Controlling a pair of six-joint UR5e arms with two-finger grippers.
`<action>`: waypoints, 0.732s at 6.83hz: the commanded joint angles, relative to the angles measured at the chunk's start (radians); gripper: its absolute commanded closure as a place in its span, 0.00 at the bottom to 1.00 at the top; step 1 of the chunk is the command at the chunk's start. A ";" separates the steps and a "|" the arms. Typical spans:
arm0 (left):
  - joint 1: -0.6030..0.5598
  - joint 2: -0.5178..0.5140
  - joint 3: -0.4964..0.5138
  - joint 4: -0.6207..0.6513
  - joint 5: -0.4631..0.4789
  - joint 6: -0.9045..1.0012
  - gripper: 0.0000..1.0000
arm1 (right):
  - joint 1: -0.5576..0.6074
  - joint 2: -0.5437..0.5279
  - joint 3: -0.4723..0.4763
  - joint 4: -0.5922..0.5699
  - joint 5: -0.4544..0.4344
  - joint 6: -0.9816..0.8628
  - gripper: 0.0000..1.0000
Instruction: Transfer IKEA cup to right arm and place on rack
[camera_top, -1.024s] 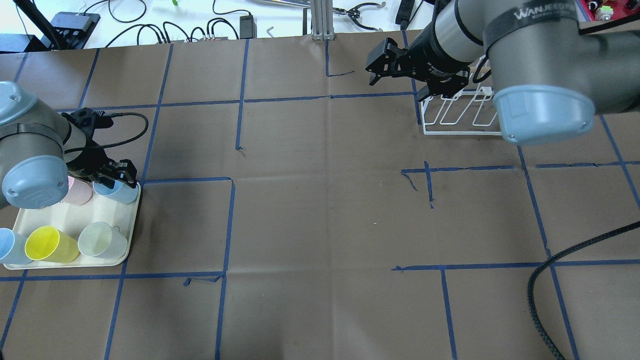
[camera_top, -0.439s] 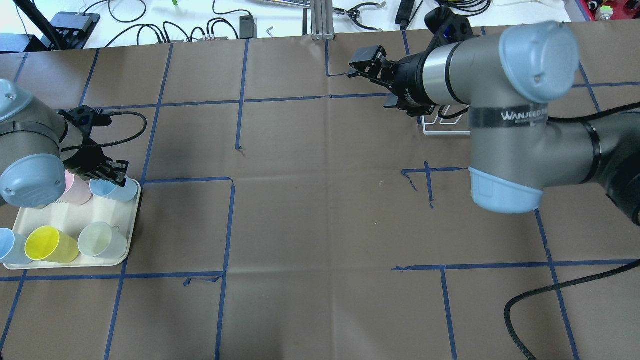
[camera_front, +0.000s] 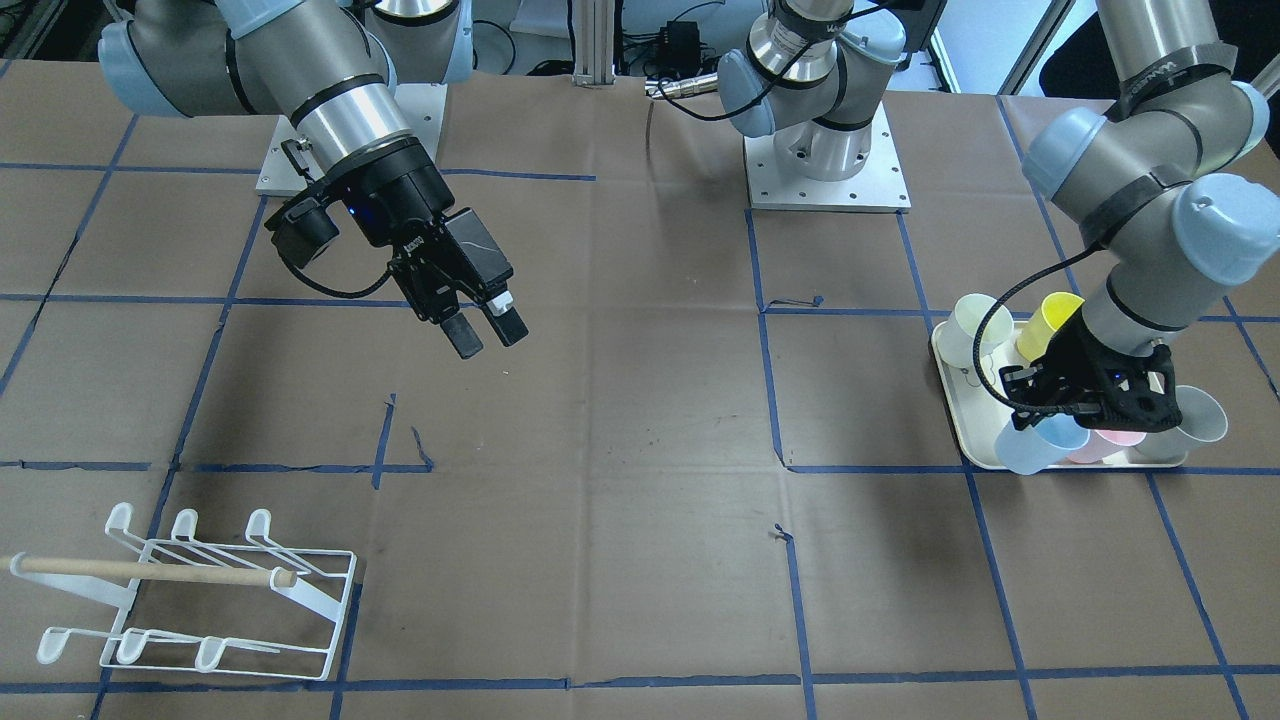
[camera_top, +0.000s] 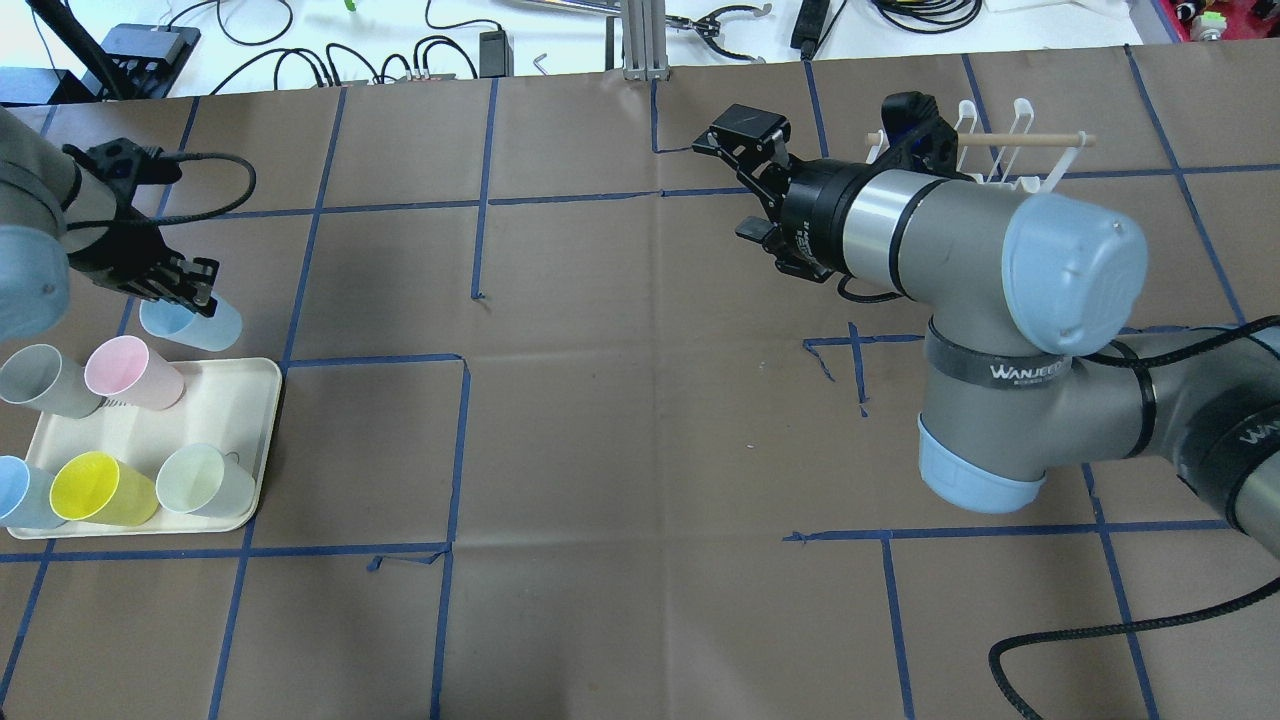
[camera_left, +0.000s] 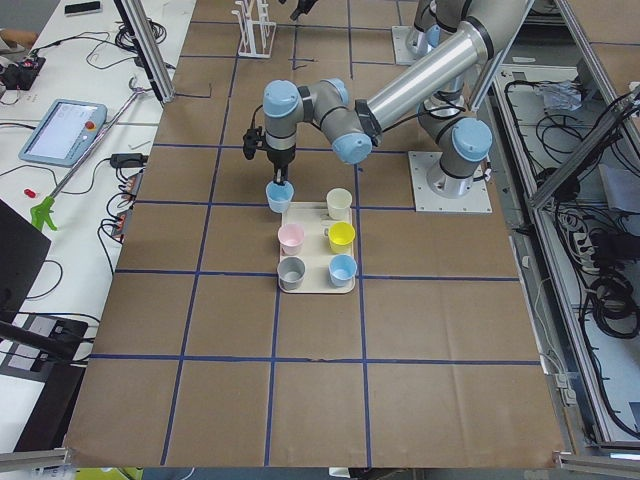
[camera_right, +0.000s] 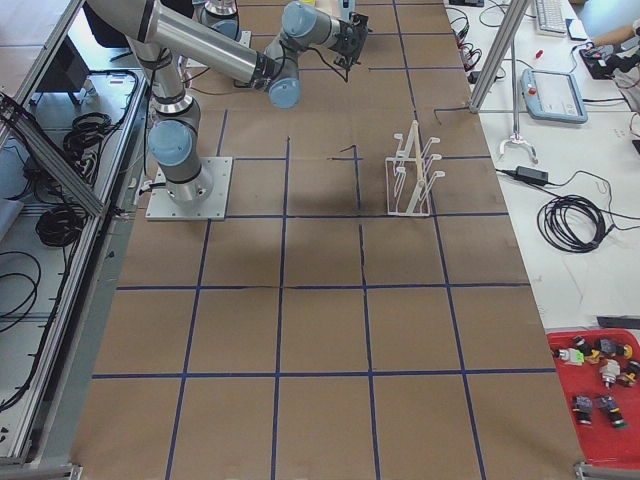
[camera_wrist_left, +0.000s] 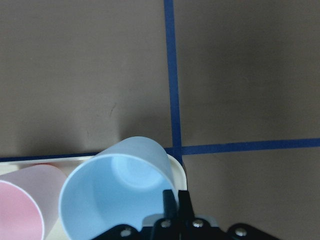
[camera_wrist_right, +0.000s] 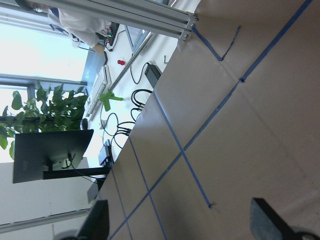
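A light blue IKEA cup (camera_top: 195, 323) hangs tilted over the far corner of the cream tray (camera_top: 130, 440), lifted off it. My left gripper (camera_top: 188, 292) is shut on its rim; the left wrist view shows the fingers (camera_wrist_left: 175, 202) pinching the rim of the cup (camera_wrist_left: 115, 195). My right gripper (camera_top: 735, 180) is open and holds nothing, hovering above the table's middle right and pointing left. In the front view the right gripper (camera_front: 487, 335) is well above the white wire rack (camera_front: 190, 600). The rack (camera_top: 1000, 150) stands partly hidden behind the right arm.
On the tray stand a pink cup (camera_top: 130, 370), a grey cup (camera_top: 40, 380), a yellow cup (camera_top: 100, 488), a pale cup (camera_top: 205, 480) and another blue cup (camera_top: 20, 492). Cables and tools lie beyond the table's far edge.
My left gripper has lifted the blue cup off the tray and carried it toward the far side. The right arm has swung round, uncovering the rack; its gripper stays left of the rack.
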 joint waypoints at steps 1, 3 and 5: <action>-0.077 -0.010 0.261 -0.308 -0.001 -0.018 1.00 | 0.001 0.008 0.058 -0.186 0.009 0.122 0.00; -0.263 0.000 0.356 -0.395 -0.008 -0.083 1.00 | 0.001 0.014 0.058 -0.186 0.007 0.113 0.00; -0.363 0.027 0.342 -0.377 -0.223 -0.105 1.00 | 0.001 0.013 0.056 -0.187 0.008 0.113 0.00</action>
